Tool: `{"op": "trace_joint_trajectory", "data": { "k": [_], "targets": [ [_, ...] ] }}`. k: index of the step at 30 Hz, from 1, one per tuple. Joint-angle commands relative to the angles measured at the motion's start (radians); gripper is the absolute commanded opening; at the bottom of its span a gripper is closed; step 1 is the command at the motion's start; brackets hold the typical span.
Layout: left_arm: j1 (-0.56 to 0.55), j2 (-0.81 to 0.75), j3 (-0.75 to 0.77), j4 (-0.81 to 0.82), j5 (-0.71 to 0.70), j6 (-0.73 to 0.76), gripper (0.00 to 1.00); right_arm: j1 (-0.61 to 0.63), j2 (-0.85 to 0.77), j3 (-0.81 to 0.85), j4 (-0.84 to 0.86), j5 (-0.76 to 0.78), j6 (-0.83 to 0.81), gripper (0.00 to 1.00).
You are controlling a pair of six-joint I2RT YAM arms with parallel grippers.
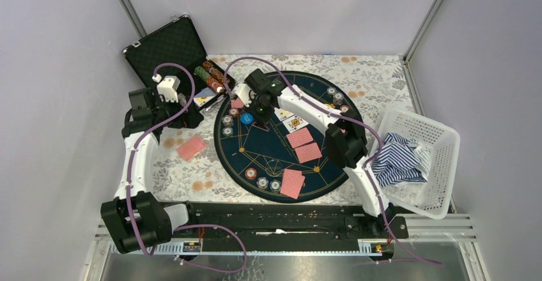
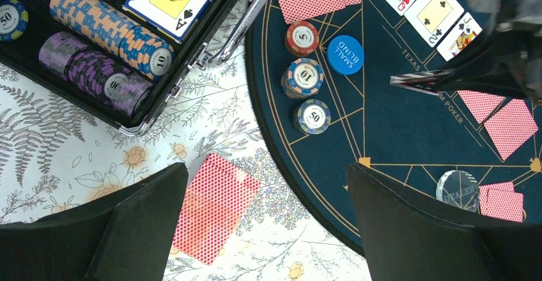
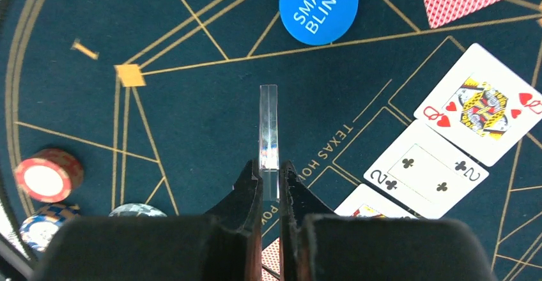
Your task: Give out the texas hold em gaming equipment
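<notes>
Right gripper (image 3: 269, 169) clamping a thin clear plastic piece (image 3: 269, 121), possibly a disc edge-on.
Left gripper (image 2: 267, 172) spread wide over red-backed card stack (image 2: 214, 207), left of round dark-blue mat (image 2: 383, 121).

I work on a floral-patterned tabletop (image 1: 383, 80) boxed in by plain pale walls (image 1: 287, 6) and metal corner posts (image 1: 431, 14), evenly lit.

white arms (image 1: 137, 159) with black joints (image 1: 345, 144), black hands (image 3: 270, 169) and purple cables (image 1: 130, 182).
</notes>
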Motion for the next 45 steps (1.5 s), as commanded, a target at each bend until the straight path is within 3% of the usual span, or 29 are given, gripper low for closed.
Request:
{"op": "trace_joint_trajectory", "data": {
  "k": [1, 8, 16, 26, 30, 33, 38, 45],
  "targets": [
    [0.005, -0.020, 0.006, 0.049, 0.016, -0.009, 0.99, -0.002, 0.053, 0.068, -0.018, 0.048, 0.040, 0.00],
    [0.005, -0.022, 0.004, 0.048, 0.053, -0.004, 0.99, 0.005, 0.061, 0.017, 0.041, 0.072, 0.043, 0.02],
    [0.005, -0.025, 0.007, 0.042, 0.073, 0.004, 0.99, 0.005, 0.067, -0.009, 0.057, 0.066, 0.043, 0.24],
    [0.006, -0.026, 0.009, 0.039, 0.077, 0.007, 0.99, 0.005, 0.073, -0.010, 0.050, 0.056, 0.037, 0.29],
    [0.004, -0.024, 0.009, 0.039, 0.078, 0.010, 0.99, 0.005, 0.066, -0.009, 0.042, 0.046, 0.036, 0.45],
    [0.006, -0.020, 0.010, 0.039, 0.083, 0.009, 0.99, 0.005, 0.051, -0.009, 0.036, 0.034, 0.036, 0.70],
    [0.005, -0.017, 0.014, 0.025, 0.087, 0.023, 0.99, 0.004, -0.003, 0.003, 0.045, 0.031, 0.047, 0.98],
    [0.004, 0.025, 0.120, -0.099, 0.104, 0.125, 0.99, -0.046, -0.082, 0.112, 0.024, -0.001, 0.072, 1.00]
  ]
}}
